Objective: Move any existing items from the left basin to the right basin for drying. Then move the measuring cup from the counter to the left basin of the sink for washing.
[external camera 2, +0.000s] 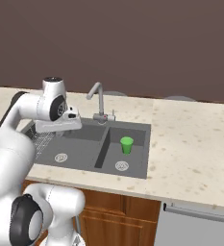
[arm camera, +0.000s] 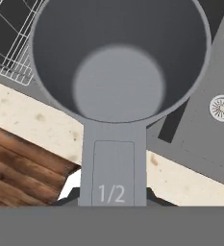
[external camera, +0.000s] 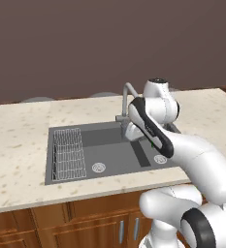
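The grey metal measuring cup (arm camera: pixel 118 72) takes up most of the hand view, its bowl open toward the camera and its handle marked "1/2". My gripper (arm camera: pixel 112 194) is shut on that handle. In the right base view the gripper (external camera 2: pixel 71 119) holds the cup (external camera 2: pixel 56 127) above the left basin (external camera 2: pixel 80 144), near its front left part and close to the wire rack (external camera: pixel 67 154). A bright green tumbler (external camera 2: pixel 127 145) stands upright in the narrower right basin (external camera 2: pixel 135 161). The left basin (external camera: pixel 109 145) has a round drain (external camera: pixel 99 167).
The curved silver faucet (external camera 2: pixel 98 98) rises behind the divider between the basins. Beige speckled counter (external camera 2: pixel 190 144) surrounds the sink, with brown cabinets (external camera: pixel 85 223) below. In the hand view the counter edge (arm camera: pixel 31 120), wooden cabinet front (arm camera: pixel 17 168) and a drain (arm camera: pixel 222 107) lie beneath the cup.
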Available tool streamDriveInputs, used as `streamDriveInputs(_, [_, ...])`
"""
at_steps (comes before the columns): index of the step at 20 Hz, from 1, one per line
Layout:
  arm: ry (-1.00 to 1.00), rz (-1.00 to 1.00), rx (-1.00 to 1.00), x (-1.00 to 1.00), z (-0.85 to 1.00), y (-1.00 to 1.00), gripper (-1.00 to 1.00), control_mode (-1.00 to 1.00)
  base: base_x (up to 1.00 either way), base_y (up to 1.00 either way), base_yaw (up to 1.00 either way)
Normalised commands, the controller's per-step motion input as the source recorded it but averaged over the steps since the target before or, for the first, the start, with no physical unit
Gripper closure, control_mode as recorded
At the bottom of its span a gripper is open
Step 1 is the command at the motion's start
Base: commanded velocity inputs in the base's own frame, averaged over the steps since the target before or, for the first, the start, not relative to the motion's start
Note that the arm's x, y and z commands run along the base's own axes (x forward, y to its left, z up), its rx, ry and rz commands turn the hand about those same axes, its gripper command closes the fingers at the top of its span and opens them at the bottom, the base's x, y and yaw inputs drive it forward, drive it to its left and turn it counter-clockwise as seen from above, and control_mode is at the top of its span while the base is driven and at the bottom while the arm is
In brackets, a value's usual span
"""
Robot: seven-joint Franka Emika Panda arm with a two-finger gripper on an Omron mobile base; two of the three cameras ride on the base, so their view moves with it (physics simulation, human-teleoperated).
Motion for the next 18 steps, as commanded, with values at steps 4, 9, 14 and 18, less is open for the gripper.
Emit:
streamDriveInputs(4, [0.0,0.0,0.0,0.55,-0.43,0.25,1.0,-1.0,0.0,0.0,0.0])
streamDriveInputs(9, [0.0,0.0,0.0,0.65,-0.49,0.05,1.0,-1.0,0.0,0.0,0.0])
streamDriveInputs(14, [0.0,0.02,0.0,0.57,-0.54,0.0,1.0,-1.0,0.0,0.0,0.0])
streamDriveInputs(18, [0.0,0.06,0.0,0.4,-0.69,0.02,1.0,-1.0,0.0,0.0,0.0])
